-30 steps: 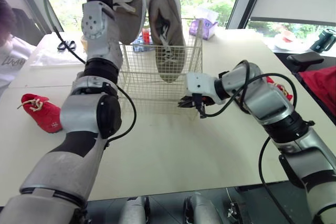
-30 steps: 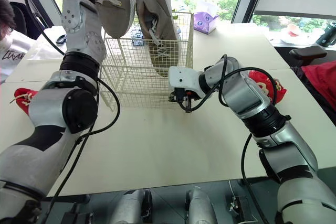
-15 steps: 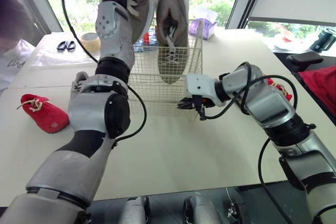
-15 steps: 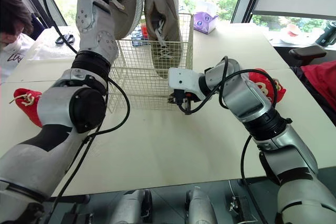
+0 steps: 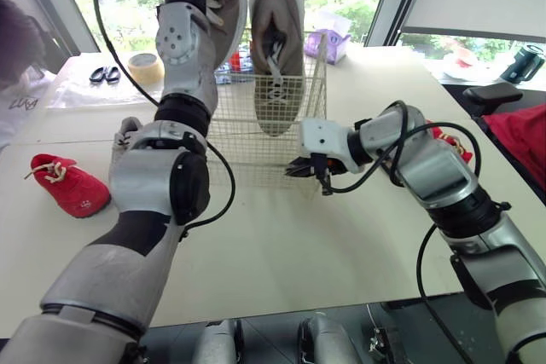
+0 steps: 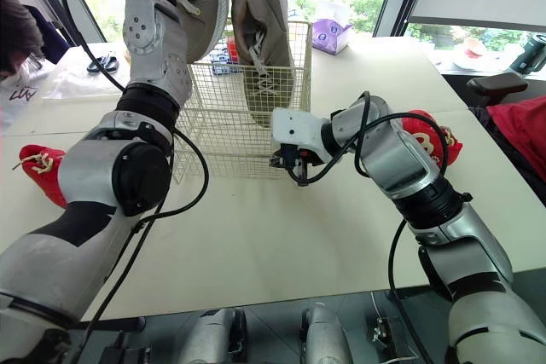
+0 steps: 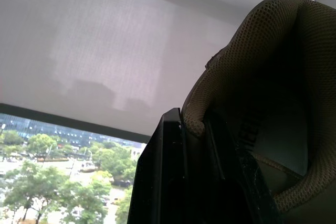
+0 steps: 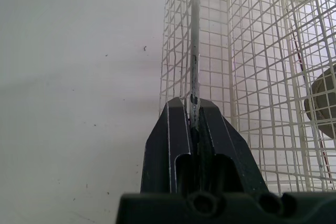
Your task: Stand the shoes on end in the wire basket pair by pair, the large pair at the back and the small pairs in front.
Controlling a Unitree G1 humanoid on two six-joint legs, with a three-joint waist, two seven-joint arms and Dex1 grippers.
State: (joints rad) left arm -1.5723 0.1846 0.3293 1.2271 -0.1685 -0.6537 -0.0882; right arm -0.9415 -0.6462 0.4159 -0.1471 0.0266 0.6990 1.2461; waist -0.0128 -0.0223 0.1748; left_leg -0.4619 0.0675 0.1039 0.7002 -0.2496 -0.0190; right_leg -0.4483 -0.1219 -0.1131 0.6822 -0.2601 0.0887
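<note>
My left gripper (image 7: 193,125) is raised high and shut on the heel collar of a large grey shoe (image 5: 229,2), which hangs above the back left of the wire basket (image 5: 247,130). Its mate, the second large grey shoe (image 5: 278,49), stands on end inside the basket at the back right. My right gripper (image 5: 309,168) is shut on the front rim wire near the basket's right corner (image 8: 195,51). One small red shoe (image 5: 70,185) lies on the table at the left. Another red shoe (image 5: 445,138) lies partly hidden behind my right arm. A small pale shoe (image 5: 126,130) shows beside my left arm.
Scissors (image 5: 104,74) and a tape roll (image 5: 147,66) lie at the back left, near a person (image 5: 17,53) at the table's left edge. A purple tissue box (image 5: 328,40) stands behind the basket. A dark chair arm (image 5: 490,95) and a red cloth (image 5: 522,138) are off the right edge.
My left arm has swung to the right with the grey shoe, closer over the basket, uncovering the small pale shoe. The right gripper has kept its hold on the basket wire.
</note>
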